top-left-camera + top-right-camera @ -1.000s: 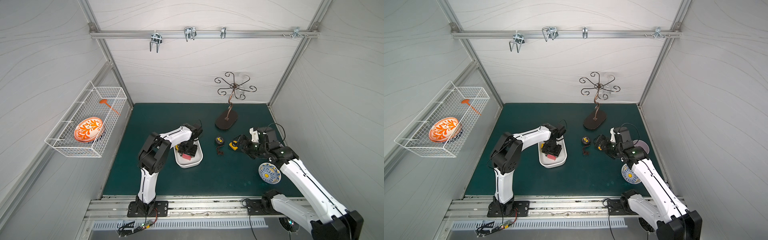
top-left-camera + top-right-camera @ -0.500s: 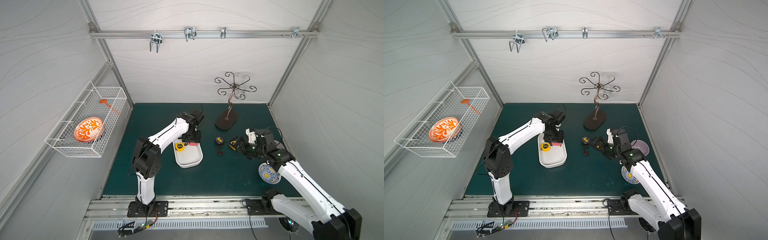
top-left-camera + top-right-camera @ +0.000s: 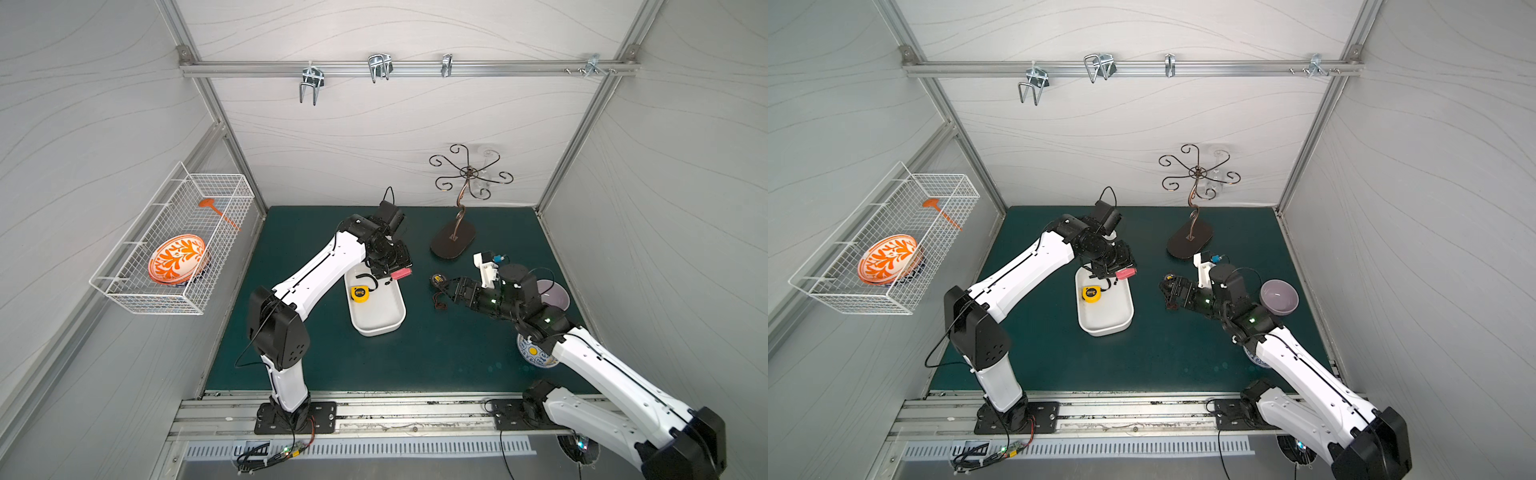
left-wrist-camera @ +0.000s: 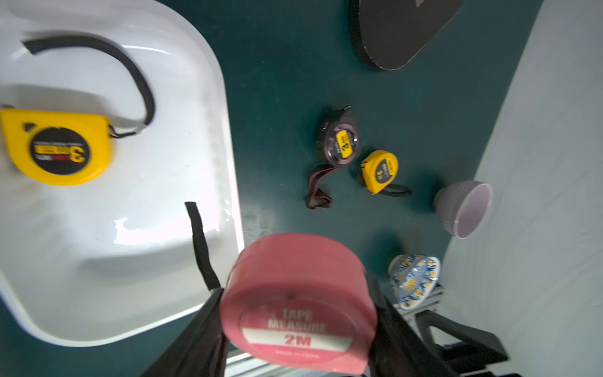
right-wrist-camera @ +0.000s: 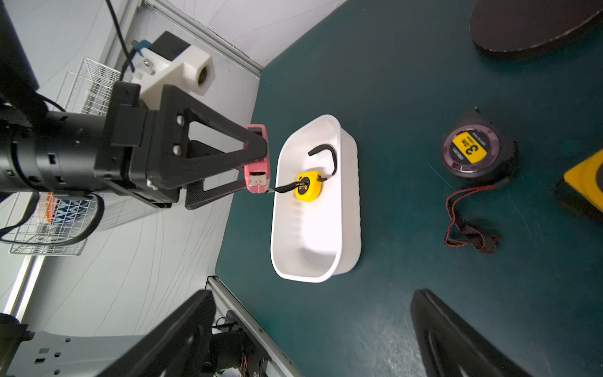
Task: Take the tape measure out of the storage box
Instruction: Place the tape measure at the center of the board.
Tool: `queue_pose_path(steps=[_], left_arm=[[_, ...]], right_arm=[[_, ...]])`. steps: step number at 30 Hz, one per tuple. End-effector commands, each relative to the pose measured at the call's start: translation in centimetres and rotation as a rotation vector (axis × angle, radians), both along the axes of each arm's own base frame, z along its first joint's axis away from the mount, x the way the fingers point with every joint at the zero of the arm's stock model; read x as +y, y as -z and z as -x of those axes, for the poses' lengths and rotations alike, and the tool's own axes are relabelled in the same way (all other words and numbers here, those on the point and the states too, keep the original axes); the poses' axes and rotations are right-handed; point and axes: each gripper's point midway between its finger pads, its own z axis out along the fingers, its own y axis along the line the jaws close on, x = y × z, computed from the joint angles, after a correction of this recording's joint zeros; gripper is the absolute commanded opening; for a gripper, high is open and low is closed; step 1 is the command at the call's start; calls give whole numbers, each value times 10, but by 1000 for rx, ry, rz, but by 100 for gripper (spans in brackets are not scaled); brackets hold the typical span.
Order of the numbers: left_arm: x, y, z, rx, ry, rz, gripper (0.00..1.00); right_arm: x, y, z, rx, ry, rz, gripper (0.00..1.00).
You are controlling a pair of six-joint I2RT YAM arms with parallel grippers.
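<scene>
The white storage box (image 3: 380,316) (image 3: 1106,316) lies mid-mat, with a yellow tape measure (image 3: 359,293) (image 4: 57,151) (image 5: 307,186) resting in its far half. My left gripper (image 3: 397,272) (image 4: 298,326) is shut on a pink tape measure (image 3: 1126,273) (image 4: 298,293) (image 5: 257,160). It holds this above the box's far right rim, black strap dangling. My right gripper (image 3: 446,291) (image 5: 313,326) stands open and empty low over the mat. It is beside a dark tape measure (image 3: 437,279) (image 5: 471,151) and a small yellow one (image 4: 380,171).
A brown wire stand (image 3: 453,245) rises at the back. A purple bowl (image 3: 552,293) and a blue patterned bowl (image 3: 536,355) sit near the right arm. A wire basket (image 3: 174,245) holding an orange plate hangs on the left wall.
My left gripper rose out of the box with the pink tape measure and swung toward its far right rim, uncovering the yellow one. The right arm shifted slightly toward the middle.
</scene>
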Motion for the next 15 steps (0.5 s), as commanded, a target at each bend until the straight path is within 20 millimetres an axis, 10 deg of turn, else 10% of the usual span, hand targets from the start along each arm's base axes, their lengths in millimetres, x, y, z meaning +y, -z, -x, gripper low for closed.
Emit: queue_pose_path(steps=[1,15], left_arm=[[-32,-40,-4,-21,-72,199,0],[-80,-60,10,51,-97,369,0]], right_arm=[[4,-23,-10,-146,19,-33,99],[25,-32,-35,-260,52,-16,83]])
